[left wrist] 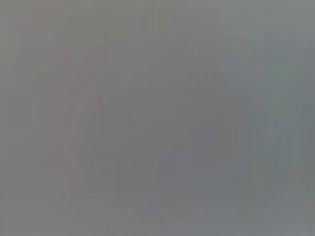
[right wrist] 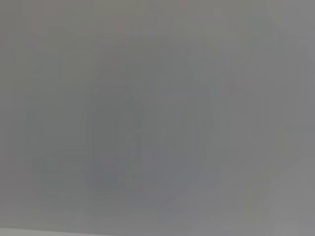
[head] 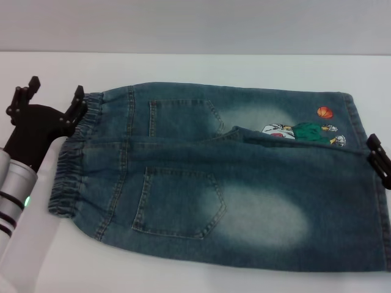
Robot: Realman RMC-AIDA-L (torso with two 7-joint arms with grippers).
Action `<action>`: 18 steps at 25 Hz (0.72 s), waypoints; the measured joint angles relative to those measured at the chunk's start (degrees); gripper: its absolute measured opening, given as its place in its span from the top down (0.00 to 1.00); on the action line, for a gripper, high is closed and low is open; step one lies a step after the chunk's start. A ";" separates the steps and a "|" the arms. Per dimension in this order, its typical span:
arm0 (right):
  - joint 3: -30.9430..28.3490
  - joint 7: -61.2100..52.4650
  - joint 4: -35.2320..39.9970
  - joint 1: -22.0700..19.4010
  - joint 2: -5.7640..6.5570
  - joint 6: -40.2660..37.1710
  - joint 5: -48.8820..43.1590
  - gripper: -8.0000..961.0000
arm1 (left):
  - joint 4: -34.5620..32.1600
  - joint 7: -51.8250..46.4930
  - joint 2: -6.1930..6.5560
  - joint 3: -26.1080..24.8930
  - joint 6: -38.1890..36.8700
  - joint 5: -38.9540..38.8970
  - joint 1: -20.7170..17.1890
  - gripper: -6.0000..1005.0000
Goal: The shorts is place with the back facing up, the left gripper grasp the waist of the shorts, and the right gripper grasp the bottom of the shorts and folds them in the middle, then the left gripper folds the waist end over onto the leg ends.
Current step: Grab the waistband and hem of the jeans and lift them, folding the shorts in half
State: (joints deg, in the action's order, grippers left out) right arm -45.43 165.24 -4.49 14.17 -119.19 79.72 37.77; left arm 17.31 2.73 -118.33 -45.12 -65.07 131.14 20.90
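A: Where are the shorts [head: 226,177]?

B: Flat on the white table [head: 195,67], filling the centre and right of the head view. Back pockets face up, elastic waistband [head: 70,155] at the left of the frame, leg hems [head: 366,183] at the right edge. A cartoon print [head: 305,131] shows at upper right, where one leg lies slightly over the other.

A: Left gripper [head: 52,97]?

B: Upper left of the frame, just beside the top corner of the waistband. Fingers spread apart, nothing between them; the right-hand fingertip looks to be touching or nearly touching the elastic (hard to call from this angle).

A: Right gripper [head: 379,157]?

B: Only a black tip shows at the right edge, by the leg hems. Can't tell whether it's apart or together, or whether it holds any fabric.

A: Wrist views?

B: Both plain grey blur, nothing usable.

A: Step?

B: Looks like the very start, the approach to grasp. The shorts aren't folded lengthwise yet, both pockets still exposed.

A: Next move needs?

B: Probably the left gripper lowering over the waistband corner and pinching it, the right one taking the hem at its end, then both carrying that edge across together to halve the shorts. Uneven lift would likely skew the fold.
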 joint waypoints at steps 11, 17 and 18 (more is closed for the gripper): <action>0.77 -0.41 -0.61 -0.11 0.15 0.12 0.00 0.28 | 1.36 -0.01 0.09 1.86 3.14 0.00 1.33 0.16; 0.93 -3.56 -8.42 -0.65 2.93 -5.88 -0.11 0.28 | 6.53 0.03 1.43 2.90 7.87 0.00 0.77 0.16; 1.00 -3.83 -11.17 -1.12 4.14 -7.84 -0.27 0.28 | 8.16 0.14 1.96 2.74 9.36 0.01 0.55 0.16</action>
State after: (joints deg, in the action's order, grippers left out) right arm -44.43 161.41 -15.66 13.04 -115.05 71.88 37.50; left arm 25.47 2.87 -116.37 -42.38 -55.71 131.14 21.46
